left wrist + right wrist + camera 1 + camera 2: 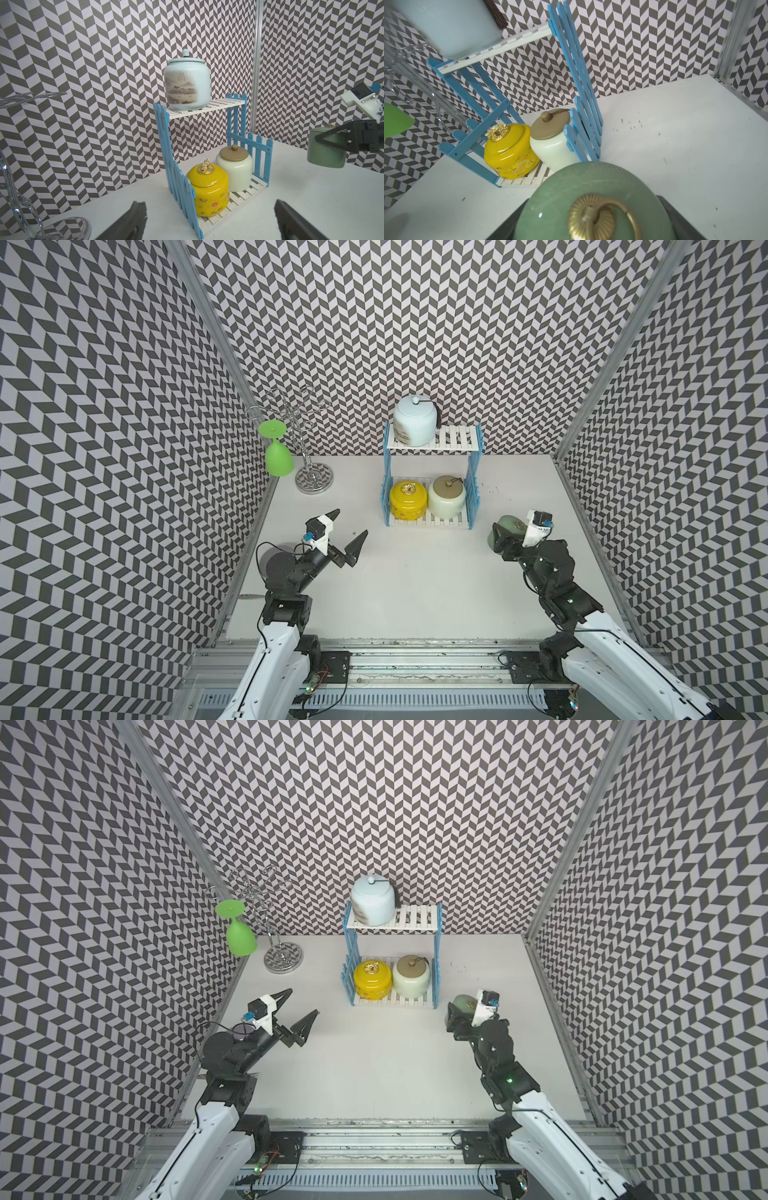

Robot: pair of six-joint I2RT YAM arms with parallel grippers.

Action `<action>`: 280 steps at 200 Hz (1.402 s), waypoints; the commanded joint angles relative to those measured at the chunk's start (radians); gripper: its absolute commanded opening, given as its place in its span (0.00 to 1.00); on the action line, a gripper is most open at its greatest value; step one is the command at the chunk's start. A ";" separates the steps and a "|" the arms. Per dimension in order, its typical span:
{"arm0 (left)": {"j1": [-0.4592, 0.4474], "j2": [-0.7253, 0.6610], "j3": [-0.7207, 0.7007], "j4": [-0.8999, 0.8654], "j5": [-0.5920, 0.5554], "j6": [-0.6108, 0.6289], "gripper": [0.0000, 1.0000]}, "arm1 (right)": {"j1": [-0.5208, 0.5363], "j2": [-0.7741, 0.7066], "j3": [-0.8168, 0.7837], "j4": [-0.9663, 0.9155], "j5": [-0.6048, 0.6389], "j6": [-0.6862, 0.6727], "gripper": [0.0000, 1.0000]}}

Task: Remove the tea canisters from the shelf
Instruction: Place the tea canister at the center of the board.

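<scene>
Green jar (pixel 508 521): in both top views mostly hidden behind the right gripper (pixel 513 535). Right wrist view: it runs off the edge; pale blue jar (pixel 450 27) blurred and cropped; goblet (pixel 395 120) only a sliver. Left wrist view: left gripper (pixel 208 202) fingers (pixel 128 222) blurred, cropped; wire stand (pixel 18 197) partly out of frame. Dark specks (pixel 492 489) at 3 o'clock of the shelf (pixel 457 437), too small to identify.

Grey-and-white chevron-patterned walls (pixel 415 323) enclose a plain white bench (pixel 415 593) on three sides. Aluminium corner posts (pixel 217 335) rise at both back corners. The light is even.
</scene>
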 commanded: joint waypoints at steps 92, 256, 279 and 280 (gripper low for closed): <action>0.007 -0.011 -0.021 0.034 0.008 0.005 1.00 | 0.012 -0.045 -0.177 0.068 0.219 0.208 0.59; 0.005 -0.015 -0.018 0.030 0.019 0.000 1.00 | 0.014 0.084 -0.182 0.139 0.221 0.190 0.74; 0.007 -0.010 -0.003 0.023 0.018 -0.016 1.00 | 0.014 0.084 -0.183 0.139 0.217 0.189 0.78; 0.007 -0.010 -0.004 0.022 0.018 -0.015 1.00 | 0.013 0.084 -0.183 0.139 0.217 0.188 0.78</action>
